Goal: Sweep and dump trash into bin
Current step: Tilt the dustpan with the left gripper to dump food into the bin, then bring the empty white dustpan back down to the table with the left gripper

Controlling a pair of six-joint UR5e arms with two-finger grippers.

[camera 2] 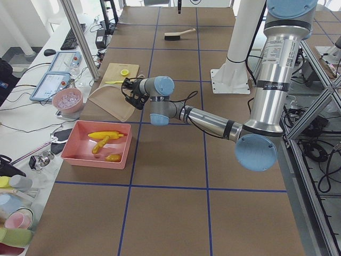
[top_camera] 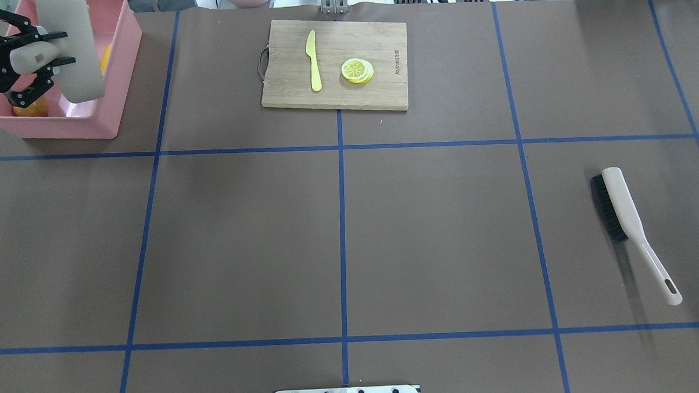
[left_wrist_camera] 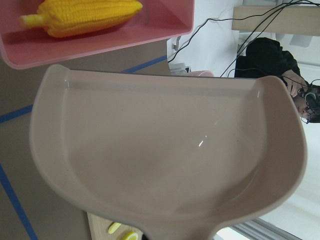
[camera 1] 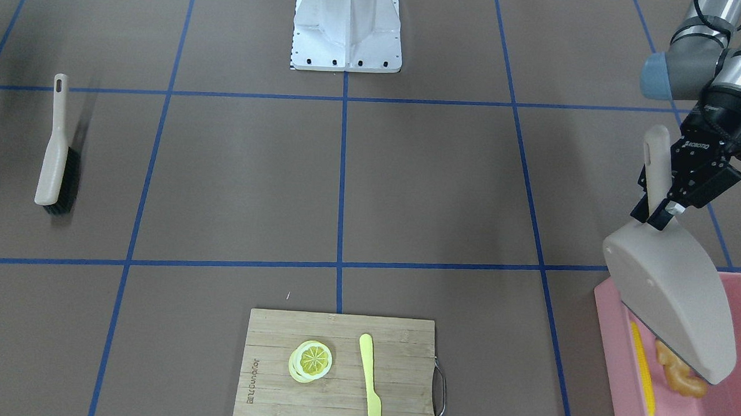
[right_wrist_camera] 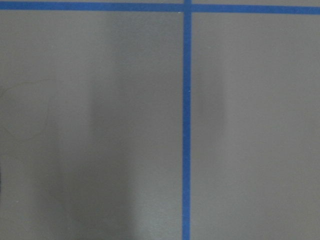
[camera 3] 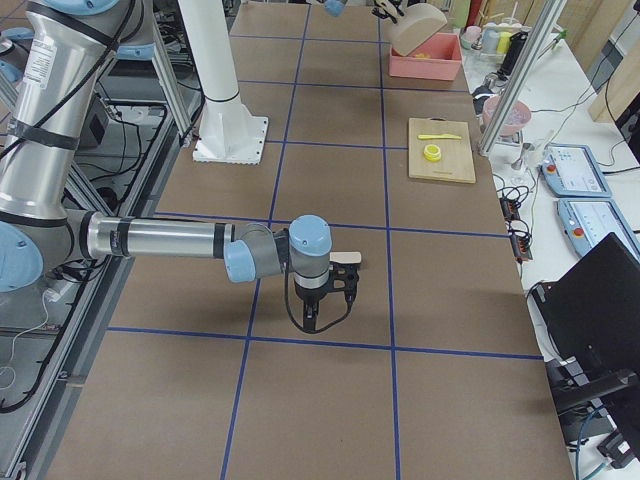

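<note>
Dustpan (camera 1: pixel 673 296) up and tipped at the right edge of the front-facing view, its mouth hanging over the pink bin (camera 1: pixel 611 343) in the lower right corner. The left gripper (camera 1: pixel 653 214) is clamped on the pan's handle (camera 1: pixel 655 158). Under the lip lies the corn cob (camera 1: pixel 643 370), long axis running top to bottom of the frame along the bin's wall, with the ginger root (camera 1: pixel 679 374) just beside it. The brush (camera 1: pixel 57 157) lies well apart at the left.

Overhead: the pan is above the bin in the upper left corner, and the brush is alone at mid right.

Left side view: all three pieces are in the bin at left middle. The corn lies across the frame, the ginger slants below it, and the orange-brown lump (camera 2: pixel 113 157) sits lowest.

Right side view: the right gripper (camera 3: pixel 312 318) points down at centre frame, near the brush. It is wide open.

Left wrist view: the pan's inside is bare. The corn is in the bin at the top left, stalk end toward the left edge.

Right wrist view: only table (right_wrist_camera: pixel 100 125).

The dump looks done. The left arm is the one at the bin, and the trash lies straight below its pan.
</note>
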